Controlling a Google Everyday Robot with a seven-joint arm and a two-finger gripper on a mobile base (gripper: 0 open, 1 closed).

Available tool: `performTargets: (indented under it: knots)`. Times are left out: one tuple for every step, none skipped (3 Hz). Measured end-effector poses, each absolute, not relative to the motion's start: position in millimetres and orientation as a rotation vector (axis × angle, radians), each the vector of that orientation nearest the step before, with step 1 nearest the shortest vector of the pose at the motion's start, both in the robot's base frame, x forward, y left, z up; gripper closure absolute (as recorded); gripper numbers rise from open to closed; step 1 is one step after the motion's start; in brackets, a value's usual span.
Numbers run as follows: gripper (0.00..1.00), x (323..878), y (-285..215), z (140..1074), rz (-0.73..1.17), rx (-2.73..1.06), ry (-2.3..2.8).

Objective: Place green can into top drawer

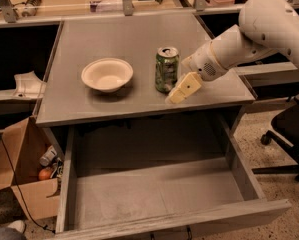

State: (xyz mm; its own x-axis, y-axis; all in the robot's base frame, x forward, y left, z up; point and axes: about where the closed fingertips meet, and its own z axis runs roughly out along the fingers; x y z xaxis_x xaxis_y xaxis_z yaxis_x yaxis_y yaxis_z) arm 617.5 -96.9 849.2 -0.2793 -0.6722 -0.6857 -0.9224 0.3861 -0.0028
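Observation:
The green can (166,69) stands upright on the grey table top (114,34), right of the middle. My gripper (176,94) is cream-coloured, on a white arm that comes in from the upper right. It hangs low over the table, right beside the can's right side and near its base. Whether it touches the can does not show. The top drawer (154,194) is pulled wide open below the table's front edge. Its flat grey bottom is bare.
A cream round bowl (107,74) sits on the table left of the can. A brown cardboard box (24,179) with odds and ends stands on the floor at the left. A black office chair (289,134) is at the right.

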Motion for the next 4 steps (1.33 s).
performTargets:
  knots:
    - [0.00, 624, -95, 853, 0.579, -1.322, 2.014]
    - [0.00, 637, -81, 860, 0.614, -1.315, 1.964]
    - [0.00, 637, -81, 860, 0.614, -1.315, 1.964]
    - [0.00, 635, -73, 844, 0.643, -1.301, 1.972]
